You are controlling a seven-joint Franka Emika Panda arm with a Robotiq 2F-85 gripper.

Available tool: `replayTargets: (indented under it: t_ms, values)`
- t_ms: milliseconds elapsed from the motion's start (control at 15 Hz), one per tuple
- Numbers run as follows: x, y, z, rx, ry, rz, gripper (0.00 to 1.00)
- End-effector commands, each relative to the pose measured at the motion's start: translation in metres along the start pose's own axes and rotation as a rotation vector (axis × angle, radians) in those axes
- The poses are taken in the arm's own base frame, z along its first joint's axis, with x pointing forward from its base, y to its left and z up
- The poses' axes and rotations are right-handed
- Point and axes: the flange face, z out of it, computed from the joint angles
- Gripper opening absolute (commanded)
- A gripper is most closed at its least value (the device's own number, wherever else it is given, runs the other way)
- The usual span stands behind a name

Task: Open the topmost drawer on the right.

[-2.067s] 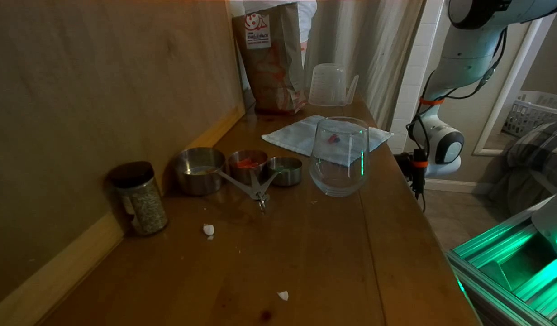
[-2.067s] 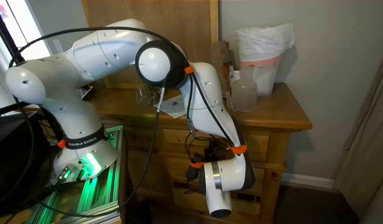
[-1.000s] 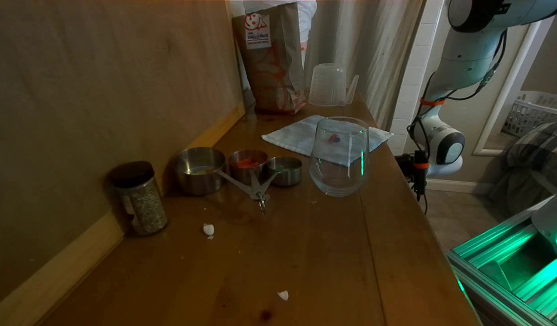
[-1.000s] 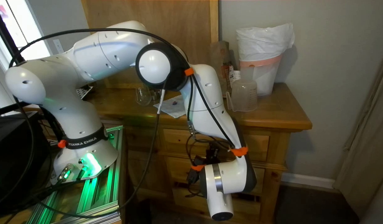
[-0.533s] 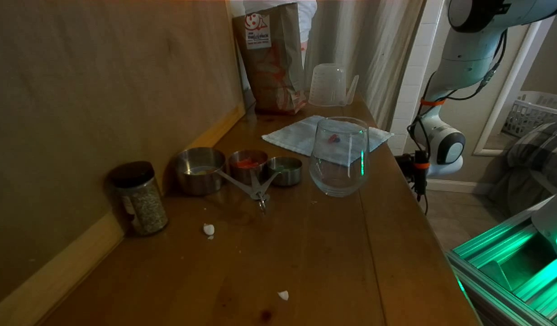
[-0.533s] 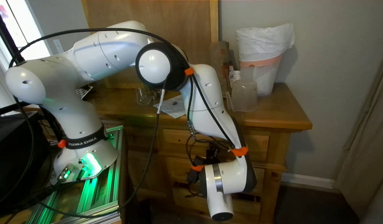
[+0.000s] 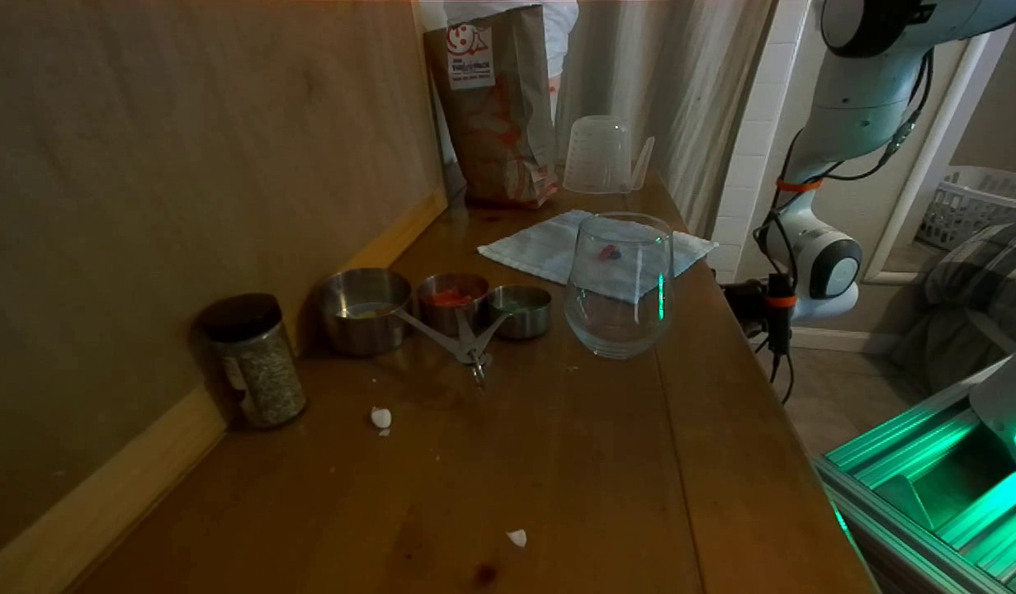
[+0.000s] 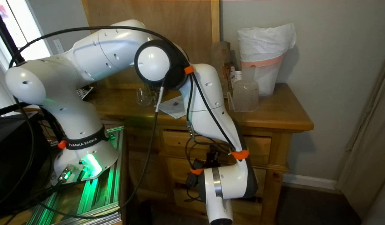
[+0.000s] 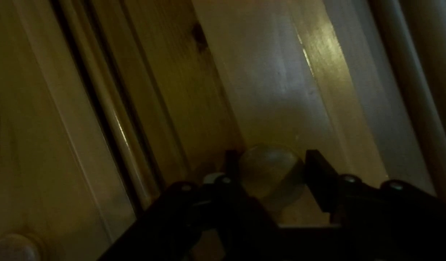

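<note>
The top right drawer (image 8: 258,148) of the wooden dresser shows in an exterior view, partly behind my arm. A thin dark gap shows above its front, which stands slightly out. In the wrist view its round wooden knob (image 9: 270,172) sits between my two fingers. My gripper (image 9: 272,161) is shut on the knob, with one finger (image 9: 319,177) against its right side and the other at its left. The wrist view is dark. In an exterior view the gripper body (image 7: 743,301) shows beside the dresser's edge; its fingertips are hidden there.
On the dresser top (image 7: 557,470) stand a glass (image 7: 619,289), measuring cups (image 7: 366,312), a spice jar (image 7: 256,363), a cloth (image 7: 541,243), a paper bag (image 7: 491,107) and a plastic jug (image 8: 245,95). Lower drawers (image 8: 179,168) lie below. Another knob (image 9: 14,248) shows in the wrist view.
The arm has drawn back a little from the dresser in the last half second. The top drawer's front has come slightly outward with it, and a dark gap now shows above it.
</note>
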Motion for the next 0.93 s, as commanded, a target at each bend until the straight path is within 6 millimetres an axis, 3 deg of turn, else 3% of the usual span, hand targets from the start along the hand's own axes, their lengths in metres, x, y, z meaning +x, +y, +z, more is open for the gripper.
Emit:
replayTargets:
  t_ms: [0,600,867]
  values:
    - [-0.006,-0.013,-0.028,0.014,0.060,-0.008,0.24]
    - [-0.025,-0.016,-0.058,-0.026,0.098,0.004,0.24]
    - [-0.027,-0.029,-0.085,-0.055,0.134,-0.010,0.24]
